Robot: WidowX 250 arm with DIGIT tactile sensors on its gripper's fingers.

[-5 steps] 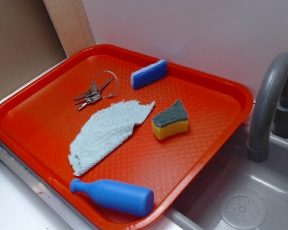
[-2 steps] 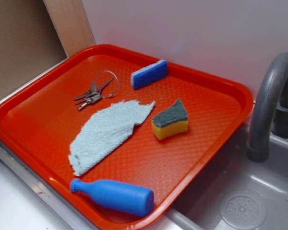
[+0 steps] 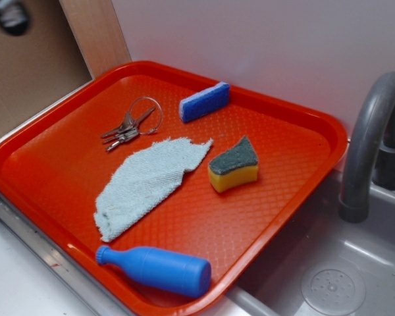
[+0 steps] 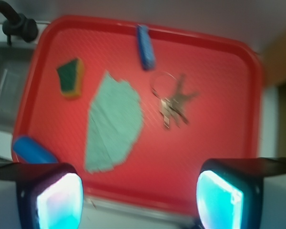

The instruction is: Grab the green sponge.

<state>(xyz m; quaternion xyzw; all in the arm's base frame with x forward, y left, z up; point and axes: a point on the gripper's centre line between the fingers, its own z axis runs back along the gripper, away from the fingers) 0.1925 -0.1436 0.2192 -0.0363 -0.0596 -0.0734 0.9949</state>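
Pincer [image 4: 139, 200] spread wide and empty, high above the tray [image 4: 229, 157], probably for an overview before descent. Green sponge [image 3: 233, 164] lying free, scouring side up, just right of the cloth [image 3: 148, 183], well apart from the pincer.

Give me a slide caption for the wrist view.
Open gripper high above the red tray, green sponge untouched.

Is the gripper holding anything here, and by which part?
Nothing is held. The gripper is open, its fingers apart above the tray, and the green sponge lies untouched.
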